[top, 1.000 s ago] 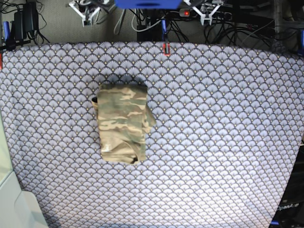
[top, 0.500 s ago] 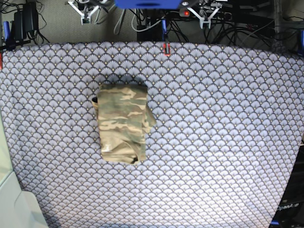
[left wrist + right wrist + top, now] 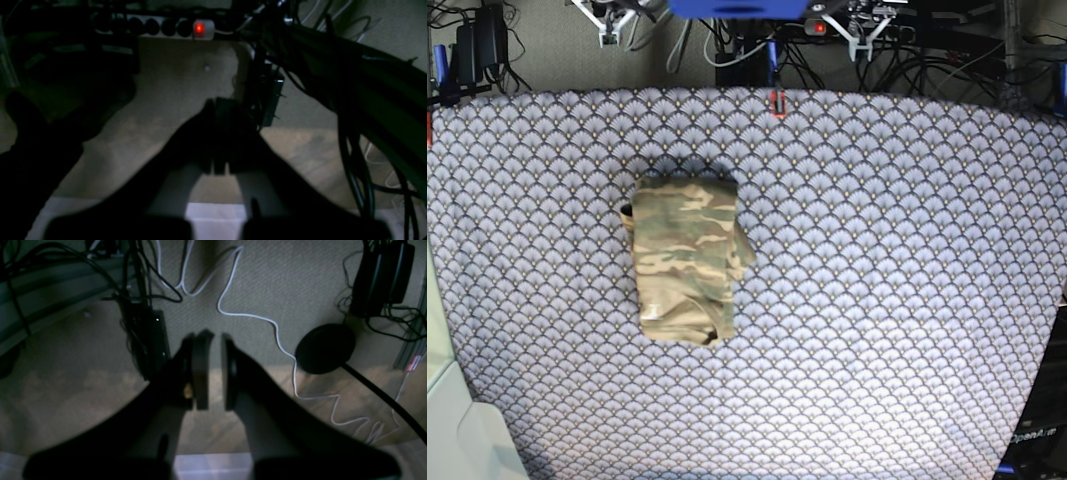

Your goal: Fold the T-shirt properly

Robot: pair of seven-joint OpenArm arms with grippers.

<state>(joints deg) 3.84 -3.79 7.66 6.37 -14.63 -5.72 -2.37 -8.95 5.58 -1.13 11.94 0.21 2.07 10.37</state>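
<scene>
Folding appears complete or very nearly so. The T-shirt (image 3: pixel 687 258) lies as a compact, roughly rectangular bundle on the patterned table cover (image 3: pixel 897 270), left of centre and somewhat nearer the far edge than the near one. No sleeve or hem is spread out. The irregularities are a small lobe of cloth jutting from the bundle's right side about halfway down and a small fold jutting from its left side near the top, and the near right corner is slightly ragged. Judged against the task, what may remain is at most a tidying of that lobe and fold; otherwise nothing is left to do.

Both arms are clear of the work, parked beyond the far edge of the table. The right gripper (image 3: pixel 213 370) hangs over carpet and cables, its jaws narrowly parted with a slim strip of floor showing between them and nothing held. The left gripper (image 3: pixel 220 140) is dark in its own wrist view; its jaws meet with no visible gap, and it is empty. In the base view only white fragments of the two grippers show at the top edge of the picture. Neither touches the T-shirt or the cover.

Containers: none is seen on the table. A pale object (image 3: pixel 457 430) sits off the table's near left corner; whether it is a bin, or holds anything, cannot be told.
</scene>
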